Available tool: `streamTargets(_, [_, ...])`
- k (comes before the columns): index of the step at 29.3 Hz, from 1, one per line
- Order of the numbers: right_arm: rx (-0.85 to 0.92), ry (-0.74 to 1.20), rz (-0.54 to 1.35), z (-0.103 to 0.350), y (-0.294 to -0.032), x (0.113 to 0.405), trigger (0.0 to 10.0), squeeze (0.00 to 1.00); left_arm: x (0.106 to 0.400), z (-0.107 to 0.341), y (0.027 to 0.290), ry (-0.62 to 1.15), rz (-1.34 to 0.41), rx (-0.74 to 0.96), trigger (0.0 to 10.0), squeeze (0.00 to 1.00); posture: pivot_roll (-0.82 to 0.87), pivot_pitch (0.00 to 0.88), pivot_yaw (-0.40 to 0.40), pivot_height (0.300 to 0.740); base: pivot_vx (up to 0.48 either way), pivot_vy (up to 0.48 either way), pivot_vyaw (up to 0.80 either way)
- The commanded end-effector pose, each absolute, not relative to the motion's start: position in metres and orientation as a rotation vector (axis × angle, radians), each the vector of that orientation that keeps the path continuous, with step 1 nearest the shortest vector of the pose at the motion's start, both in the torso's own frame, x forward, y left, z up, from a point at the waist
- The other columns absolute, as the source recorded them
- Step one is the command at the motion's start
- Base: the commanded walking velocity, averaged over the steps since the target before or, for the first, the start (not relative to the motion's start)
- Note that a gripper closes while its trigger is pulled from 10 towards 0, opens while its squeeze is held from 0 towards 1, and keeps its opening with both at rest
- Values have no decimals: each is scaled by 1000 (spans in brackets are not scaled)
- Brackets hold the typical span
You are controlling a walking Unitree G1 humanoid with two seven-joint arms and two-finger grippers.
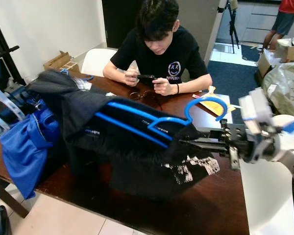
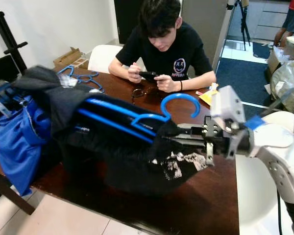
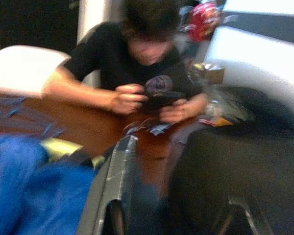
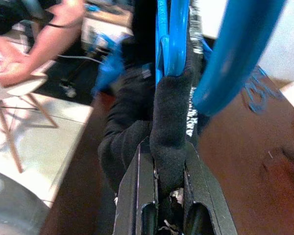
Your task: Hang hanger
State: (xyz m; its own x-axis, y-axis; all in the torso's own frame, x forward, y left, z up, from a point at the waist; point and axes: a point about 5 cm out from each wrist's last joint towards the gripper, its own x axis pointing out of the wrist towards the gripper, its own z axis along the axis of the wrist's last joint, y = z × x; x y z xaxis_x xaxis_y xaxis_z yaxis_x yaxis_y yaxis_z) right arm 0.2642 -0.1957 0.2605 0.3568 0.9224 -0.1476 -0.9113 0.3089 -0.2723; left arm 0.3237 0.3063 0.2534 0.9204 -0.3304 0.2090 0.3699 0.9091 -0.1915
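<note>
While the blue hanger [image 1: 152, 122] lies nearly flat over the dark wooden table [image 1: 210, 205], its hook [image 1: 206, 105] curls upward near the table's right side, free of any rail. A black garment [image 1: 132, 152] is draped over the hanger's arms and spills down toward the near table edge, so hanger and cloth move as one bundle. The right gripper [image 1: 186, 142] reaches in from the right, and the right wrist view shows its two black fingers [image 4: 134, 186] pressed together on a thick fold of the black fabric just below the hanger's neck; that pinch probably serves to lift the load by the collar, leaving the hook clear for a rod. The left gripper [image 3: 176, 215] sits low at the garment's far left end, its fingers apart with dark cloth between them, seemingly supporting that side; whether it truly clamps anything cannot be told through the blur. A blue jacket [image 1: 27, 142] hangs off the table's left edge. Across the table, a seated person [image 1: 159, 49] bends over a phone [image 1: 146, 77], hands well apart from the hanger.
</note>
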Motion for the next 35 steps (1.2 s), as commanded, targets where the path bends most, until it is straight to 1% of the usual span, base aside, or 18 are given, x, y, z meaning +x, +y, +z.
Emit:
streamTargets(1, [-349,-2,1151,258,-207,267,0,0,316,253,320,-156,-285,-204,10000,1000,112,0,30,740,0,0,0])
streamTargets(2, [-349,-2,1148,258,-208,267,0,0,314,245,317,-95,-319,-150,10000,1000,115,0,31,740,0,0,0])
streamTargets(3, [-349,-2,1148,258,-208,267,0,0,314,245,317,-95,-319,-150,10000,1000,115,0,31,740,0,0,0])
streamTargets(5, [-369,11,1119,256,-216,269,0,0,300,234,308,2,-460,-20,10000,1000,115,0,31,740,0,0,0])
streamTargets(7, [-369,11,1119,256,-216,269,0,0,300,234,308,2,-460,-20,10000,1000,115,0,31,740,0,0,0])
streamTargets(8, [-380,19,1109,255,-219,269,0,0,294,234,305,10,-517,6,10000,1000,115,0,31,740,0,0,0])
streamTargets(9, [-380,19,1109,255,-219,269,0,0,294,234,305,10,-517,6,10000,1000,115,0,31,740,0,0,0])
streamTargets(10, [-391,26,1104,254,-222,270,0,0,287,241,299,-32,-587,20,10000,1000,116,0,30,740,0,0,0])
streamTargets(12, [-391,26,1104,254,-222,270,0,0,287,241,299,-32,-587,20,10000,1000,116,0,30,740,0,0,0])
streamTargets(13, [-397,32,1121,254,-223,267,0,0,279,260,289,-131,-666,23,10000,1000,119,0,28,740,0,0,0])
streamTargets(15, [-397,32,1121,254,-223,267,0,0,279,260,289,-131,-666,23,10000,1000,119,0,28,740,0,0,0])
streamTargets(16, [-399,31,1153,255,-223,264,0,0,270,277,279,-221,-723,22,10000,639,122,0,25,740,0,0,0])
streamTargets(17, [-399,31,1153,255,-223,264,0,0,270,277,279,-221,-723,22,10000,639,122,0,25,740,0,0,0])
streamTargets(18, [-393,30,1194,255,-222,260,0,0,263,291,269,-290,-779,27,10000,0,121,0,25,740,0,0,0])
streamTargets(22, [-372,21,1264,257,-219,254,0,0,258,302,260,-330,-818,47,10000,0,119,0,27,740,0,0,0])
streamTargets(30, [-296,-24,1373,271,-215,241,0,0,257,294,262,-264,-875,88,10000,0,110,0,33,740,0,0,0])
streamTargets(34, [-260,-65,1424,280,-211,236,0,0,250,286,252,-216,-997,85,10000,0,105,0,34,740,0,0,0])
streamTargets(35, [-248,-84,1440,282,-209,235,0,0,246,280,245,-179,-1062,82,10000,0,105,0,33,740,0,0,0])
